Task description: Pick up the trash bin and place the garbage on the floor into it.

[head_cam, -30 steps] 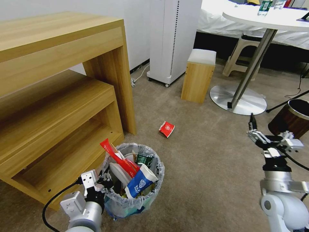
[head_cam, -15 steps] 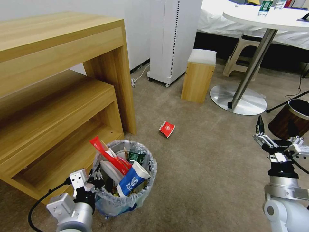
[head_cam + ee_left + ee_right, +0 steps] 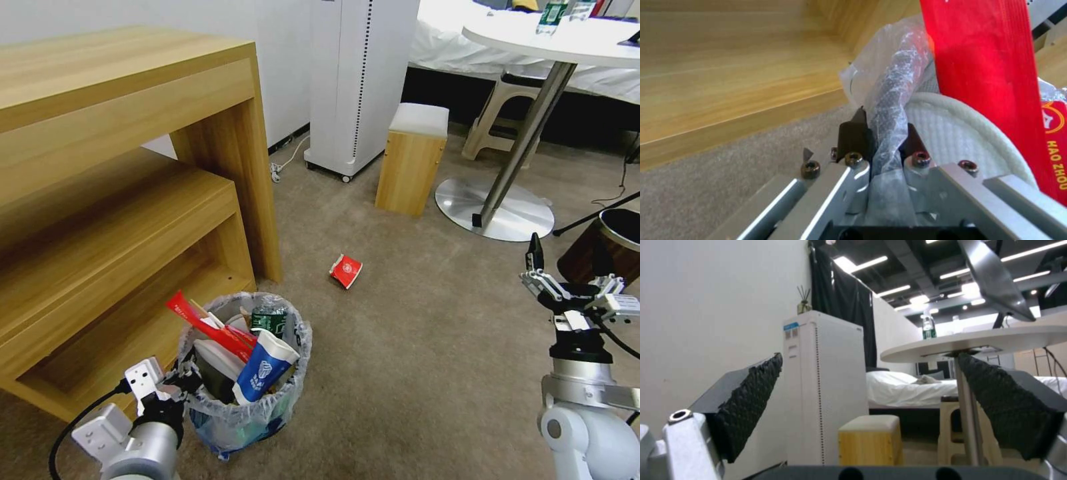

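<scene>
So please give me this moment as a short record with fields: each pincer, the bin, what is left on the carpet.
left pincer: shut on the bagged rim of the trash bin
right pincer: open, held up in the air, holding nothing
bin contents: blue paper cup, red wrapper, white slippers, green-labelled bottle
left on the floor: red paper cup, lying on the carpet beyond the bin
</scene>
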Controlling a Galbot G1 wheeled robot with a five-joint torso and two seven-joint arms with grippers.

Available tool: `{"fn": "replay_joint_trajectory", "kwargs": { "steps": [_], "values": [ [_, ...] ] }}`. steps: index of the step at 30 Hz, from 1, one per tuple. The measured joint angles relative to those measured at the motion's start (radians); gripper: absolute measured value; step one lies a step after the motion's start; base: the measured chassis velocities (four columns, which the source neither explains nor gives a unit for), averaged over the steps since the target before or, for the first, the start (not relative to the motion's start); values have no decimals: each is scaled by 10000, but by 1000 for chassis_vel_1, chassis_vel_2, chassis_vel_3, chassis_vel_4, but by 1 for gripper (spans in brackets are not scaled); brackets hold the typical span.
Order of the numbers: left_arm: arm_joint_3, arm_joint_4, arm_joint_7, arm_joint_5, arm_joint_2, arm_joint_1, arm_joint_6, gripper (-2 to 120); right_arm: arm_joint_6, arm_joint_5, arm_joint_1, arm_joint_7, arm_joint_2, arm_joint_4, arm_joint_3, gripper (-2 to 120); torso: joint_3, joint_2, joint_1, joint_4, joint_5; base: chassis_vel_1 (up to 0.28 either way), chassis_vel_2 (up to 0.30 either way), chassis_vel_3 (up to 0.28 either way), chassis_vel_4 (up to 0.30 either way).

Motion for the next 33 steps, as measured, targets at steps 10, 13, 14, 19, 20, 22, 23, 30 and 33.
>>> {"fn": "replay_joint_trajectory", "kwargs": {
  "steps": [10,13,14,19,20,22,23,30,33],
  "values": [
    [303,-10,2,254,-105,-10,-40,3,45,-237,159,-69,-7,-137,-219,100,0,0,0,-1,1,-37,38,42,-43],
    [351,-10,16,377,-105,-40,-176,3,73,-305,183,-85,13,-139,-272,100,-1,0,0,0,1,0,0,0,0],
    [370,-10,25,398,-107,-48,-217,3,85,-334,183,-91,22,-145,-297,100,-1,0,0,0,1,0,0,0,0],
    [386,-10,38,403,-101,-57,-250,3,81,-354,168,-285,48,-172,-302,100,-1,0,0,0,1,0,0,0,0],
    [385,-10,39,403,-93,-61,-251,3,91,-357,168,-398,66,-187,-286,100,-1,0,0,-1,1,0,0,0,0],
    [385,-10,39,403,-91,-62,-252,3,96,-357,168,-425,73,-192,-284,100,-1,0,0,0,1,0,0,0,0],
    [385,-11,41,403,-79,-64,-252,3,112,-358,168,-494,101,-202,-282,100,-1,0,0,0,1,0,0,0,0],
    [416,-10,45,412,-51,-60,-248,3,222,-393,145,-584,260,-205,-397,100,-1,0,-1,-1,0,-18,23,15,-20],
    [360,-10,45,549,-23,-60,-245,3,297,-458,140,-617,318,-231,-445,100,-3,0,-1,-1,0,-84,101,79,-109]
  ]
}}
